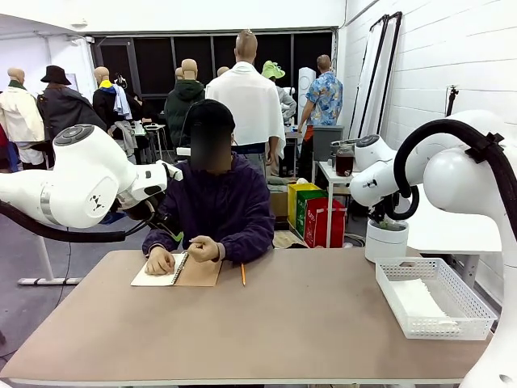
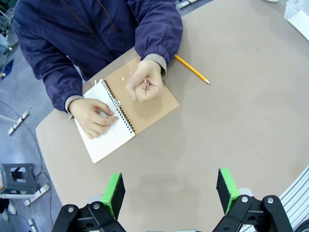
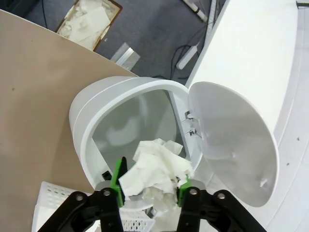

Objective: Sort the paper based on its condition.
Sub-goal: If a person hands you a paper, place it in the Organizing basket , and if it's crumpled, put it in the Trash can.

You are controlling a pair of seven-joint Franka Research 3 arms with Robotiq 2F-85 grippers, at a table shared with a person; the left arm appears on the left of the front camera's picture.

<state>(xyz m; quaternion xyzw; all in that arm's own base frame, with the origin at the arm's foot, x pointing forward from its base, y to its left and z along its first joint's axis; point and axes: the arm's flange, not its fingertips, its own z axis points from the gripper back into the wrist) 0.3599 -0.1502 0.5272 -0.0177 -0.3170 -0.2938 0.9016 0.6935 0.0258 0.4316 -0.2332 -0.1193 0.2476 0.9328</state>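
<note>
A crumpled white paper (image 3: pixel 157 169) sits between the green pads of my right gripper (image 3: pixel 149 186), which touch it on both sides. It hangs over the mouth of a white bin (image 3: pixel 91 121) whose lid (image 3: pixel 227 145) stands open. In the front view the bin (image 1: pixel 386 242) is at the table's far right, under my right arm. Flat white paper (image 1: pixel 416 297) lies in the white mesh tray (image 1: pixel 477 319). My left gripper (image 2: pixel 171 188) hangs open and empty above the bare table, short of the person's notepad.
The person at the far side rests one hand on a spiral notepad (image 2: pixel 108 128) with a brown cover and holds the other, closed, above it. A yellow pencil (image 2: pixel 192 69) lies beside it. The tray's corner (image 3: pixel 53 198) shows under my right gripper. A box of crumpled paper (image 3: pixel 89 21) stands on the floor.
</note>
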